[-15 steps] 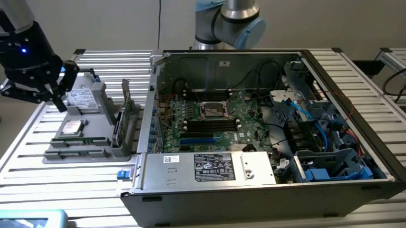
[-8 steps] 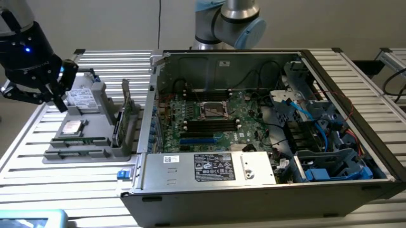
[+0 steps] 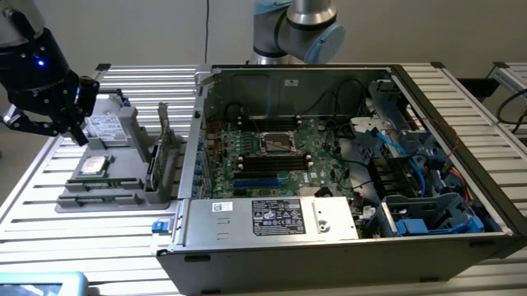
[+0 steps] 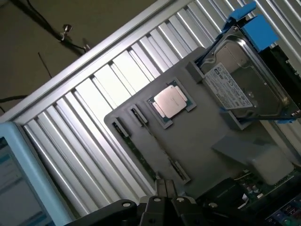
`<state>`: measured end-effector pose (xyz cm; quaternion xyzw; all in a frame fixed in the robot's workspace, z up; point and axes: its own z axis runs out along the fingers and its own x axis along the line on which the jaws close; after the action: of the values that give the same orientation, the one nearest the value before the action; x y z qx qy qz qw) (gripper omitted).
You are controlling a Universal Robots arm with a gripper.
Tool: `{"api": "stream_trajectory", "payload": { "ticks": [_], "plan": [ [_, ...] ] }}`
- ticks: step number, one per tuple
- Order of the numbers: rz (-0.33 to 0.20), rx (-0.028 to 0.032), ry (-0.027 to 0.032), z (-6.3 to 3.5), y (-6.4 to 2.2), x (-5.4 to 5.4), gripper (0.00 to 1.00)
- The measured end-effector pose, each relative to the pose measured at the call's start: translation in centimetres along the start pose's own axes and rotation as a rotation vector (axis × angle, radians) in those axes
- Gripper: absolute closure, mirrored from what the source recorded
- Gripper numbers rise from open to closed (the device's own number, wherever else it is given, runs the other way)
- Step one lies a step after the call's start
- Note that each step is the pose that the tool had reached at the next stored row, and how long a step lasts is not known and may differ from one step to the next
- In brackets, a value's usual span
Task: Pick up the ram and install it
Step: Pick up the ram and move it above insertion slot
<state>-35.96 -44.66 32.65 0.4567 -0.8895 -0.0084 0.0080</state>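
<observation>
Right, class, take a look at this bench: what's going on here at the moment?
A robot arm's claw hangs shut and empty above a grey parts tray, which sits beside an open computer case. The ram lies in its slot on the tray and has not yet been picked up. A processor and a hard drive sit near it.

Your arm's joint, at the top centre of the exterior view, is a smooth silver-grey cylinder with pale blue end caps. At the upper left of that view the wrist housing is glossy black and blocky, with one small blue light glowing on it. Your hand below it is black too. In the wrist view, its two slim dark fingers rise from a dark body dotted with round screw heads.
</observation>
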Motion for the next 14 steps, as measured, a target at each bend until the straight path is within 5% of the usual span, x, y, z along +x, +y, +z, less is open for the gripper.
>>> {"api": "stream_trajectory", "payload": {
  "ticks": [14],
  "plan": [
    [-0.274, 0.0033, 0.0049, 0.03, 0.00, 0.00, 0.89]
  ]
}}
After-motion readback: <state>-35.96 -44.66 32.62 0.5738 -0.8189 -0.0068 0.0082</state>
